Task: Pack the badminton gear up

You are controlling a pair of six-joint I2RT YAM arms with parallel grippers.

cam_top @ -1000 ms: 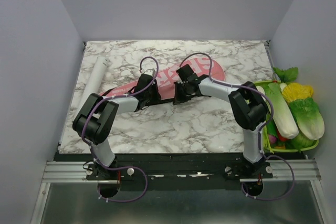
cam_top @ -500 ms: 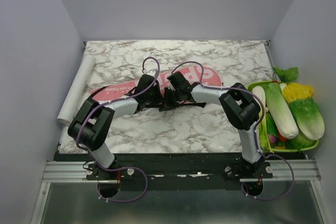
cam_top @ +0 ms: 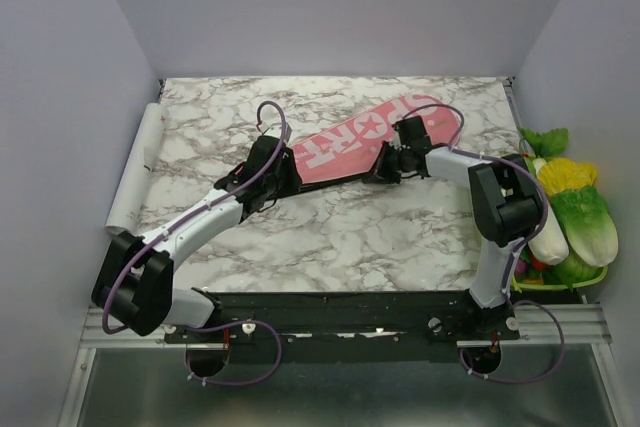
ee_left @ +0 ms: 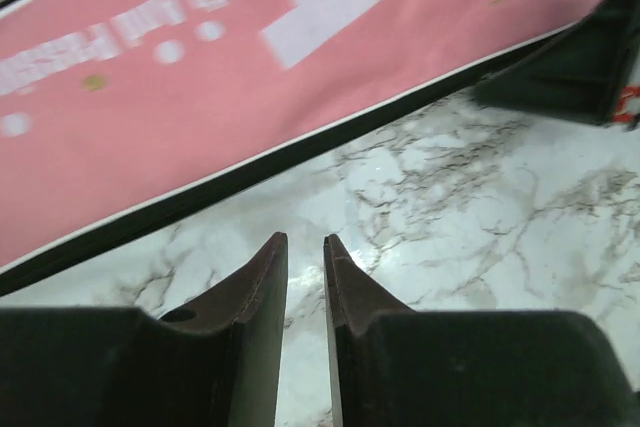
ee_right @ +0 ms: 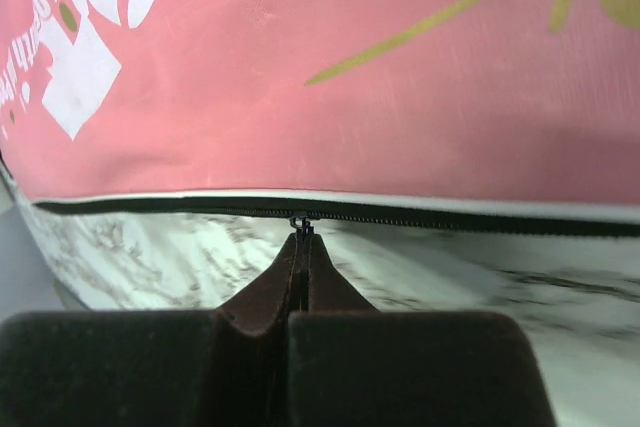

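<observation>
One long white cylindrical tube (cam_top: 135, 169) lies well left of the long pink racket-shaped "SPORT" bag (cam_top: 370, 132). Left gripper (ee_left: 305, 242) hovers just beside the bag's black edging (ee_left: 250, 172), jaws a slit apart — empty. Right gripper (ee_right: 300, 237), further along that edging, pinches the small zipper pull (ee_right: 299, 221) — fully closed.

Soft, even light, faint shadows; the left wrist view looks blurred over the pink bag (ee_left: 200, 77).

Both arms extended forward. Left gripper (ee_left: 305, 247): fingers slightly apart, nothing between them. Right gripper (ee_right: 301, 239): pinched tight on zip pull (ee_right: 300, 222); right arm (cam_top: 452, 160) angled left.
</observation>
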